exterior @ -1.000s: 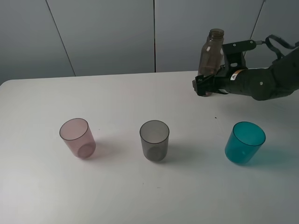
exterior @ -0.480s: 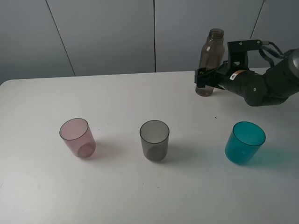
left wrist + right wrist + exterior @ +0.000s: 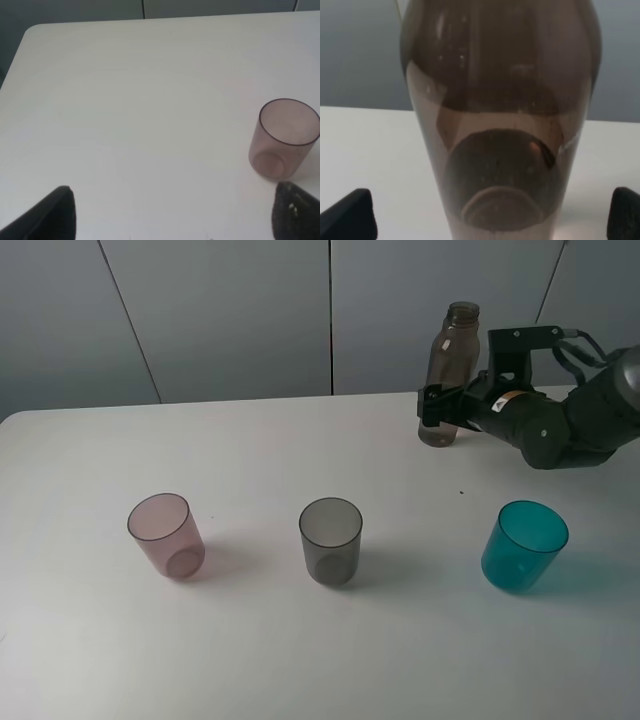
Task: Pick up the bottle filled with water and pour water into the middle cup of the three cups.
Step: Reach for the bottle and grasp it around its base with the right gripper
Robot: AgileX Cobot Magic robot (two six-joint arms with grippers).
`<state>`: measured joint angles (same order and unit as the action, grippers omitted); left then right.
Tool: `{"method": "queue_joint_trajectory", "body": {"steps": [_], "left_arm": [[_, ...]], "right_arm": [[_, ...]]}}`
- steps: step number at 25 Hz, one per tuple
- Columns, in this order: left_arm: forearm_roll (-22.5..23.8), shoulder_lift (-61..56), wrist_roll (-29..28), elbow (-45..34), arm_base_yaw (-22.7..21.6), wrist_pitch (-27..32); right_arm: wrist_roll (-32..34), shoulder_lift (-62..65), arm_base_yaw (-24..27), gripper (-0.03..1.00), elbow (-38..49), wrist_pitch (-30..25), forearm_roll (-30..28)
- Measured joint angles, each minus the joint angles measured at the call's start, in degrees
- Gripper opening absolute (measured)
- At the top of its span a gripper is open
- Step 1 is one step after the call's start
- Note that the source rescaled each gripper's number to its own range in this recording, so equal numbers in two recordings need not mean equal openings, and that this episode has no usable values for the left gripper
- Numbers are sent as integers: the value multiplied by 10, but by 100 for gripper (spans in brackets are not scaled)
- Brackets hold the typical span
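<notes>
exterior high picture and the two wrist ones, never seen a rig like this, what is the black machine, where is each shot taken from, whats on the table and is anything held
It is a robot with two arms, each ending in a gripper. The wide picture comes from a camera mounted high, looking down on a white table. The other two come from cameras on the arms' wrists, looking out past the gripper fingers.

Three tumblers stand in a row on the table: a pink cup, a smoky grey cup in the middle and a teal cup. Farther back on the right stands an uncapped brownish bottle.

The right gripper is open, with one finger on each side of the bottle's lower part, not closed on it. The left gripper is open too and holds nothing.
</notes>
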<state>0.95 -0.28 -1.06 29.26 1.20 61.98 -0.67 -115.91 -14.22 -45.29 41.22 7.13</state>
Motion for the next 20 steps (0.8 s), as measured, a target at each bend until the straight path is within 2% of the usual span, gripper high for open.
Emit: {"method": "queue_joint_trajectory", "body": {"steps": [20], "left_arm": [[0, 0, 0, 0, 0, 0]], "right_arm": [[-2, -88, 0, 100, -80, 31, 0]]}}
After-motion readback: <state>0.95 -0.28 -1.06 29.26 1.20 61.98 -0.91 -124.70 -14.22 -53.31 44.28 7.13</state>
